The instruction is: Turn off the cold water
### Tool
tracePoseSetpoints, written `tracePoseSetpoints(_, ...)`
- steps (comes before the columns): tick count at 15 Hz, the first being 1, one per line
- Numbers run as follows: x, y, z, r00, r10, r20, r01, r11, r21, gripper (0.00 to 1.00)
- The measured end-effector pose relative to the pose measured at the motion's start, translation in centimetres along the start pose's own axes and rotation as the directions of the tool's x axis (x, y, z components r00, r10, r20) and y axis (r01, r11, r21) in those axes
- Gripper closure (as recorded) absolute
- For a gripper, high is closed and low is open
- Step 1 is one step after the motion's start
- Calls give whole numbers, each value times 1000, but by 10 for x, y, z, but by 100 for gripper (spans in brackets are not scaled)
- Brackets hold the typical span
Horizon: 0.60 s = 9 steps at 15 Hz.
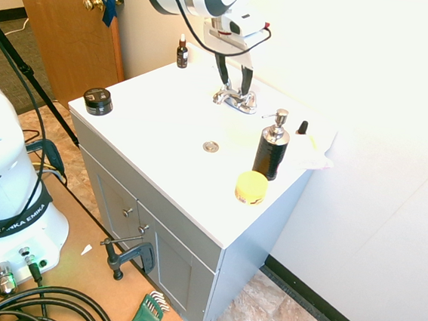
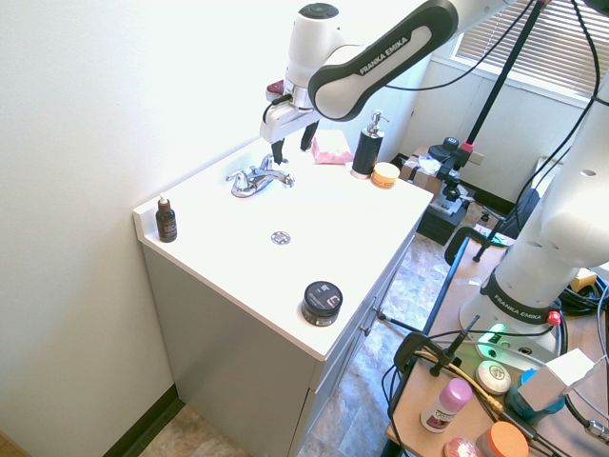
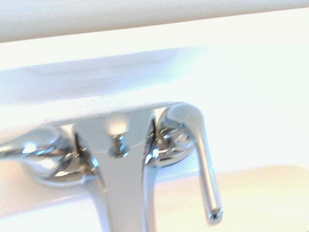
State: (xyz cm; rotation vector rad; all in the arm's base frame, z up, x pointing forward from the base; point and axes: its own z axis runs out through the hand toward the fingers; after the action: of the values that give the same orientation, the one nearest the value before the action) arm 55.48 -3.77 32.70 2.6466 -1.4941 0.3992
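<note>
The tap is a small chrome faucet at the back of the white vanity top, with a short spout and two alike levers; I cannot tell which one is cold. No stream of cold water shows from the spout. My gripper hangs open just above the faucet, its dark fingers pointing down and holding nothing. Close up in the wrist view, the spout stands in the middle with one long lever beside it and the other lever partly cut off.
A black soap pump bottle and a yellow round tin stand beside the basin. A black jar sits at the front corner, a brown dropper bottle at the back. The drain lies mid-basin. A wall runs directly behind the faucet.
</note>
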Motion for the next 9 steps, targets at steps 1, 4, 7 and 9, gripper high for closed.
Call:
tracePoseSetpoints(1,7,-1,7,1000,4,-6,-4,1000,-5,0)
tracePoseSetpoints(4,18,-1,29,1000,15,-11,-15,1000,-17,0)
tracePoseSetpoints(7,33,3,40,999,34,-23,-35,999,-25,0)
tracePoseSetpoints(9,43,4,46,998,46,-32,-47,998,-31,0)
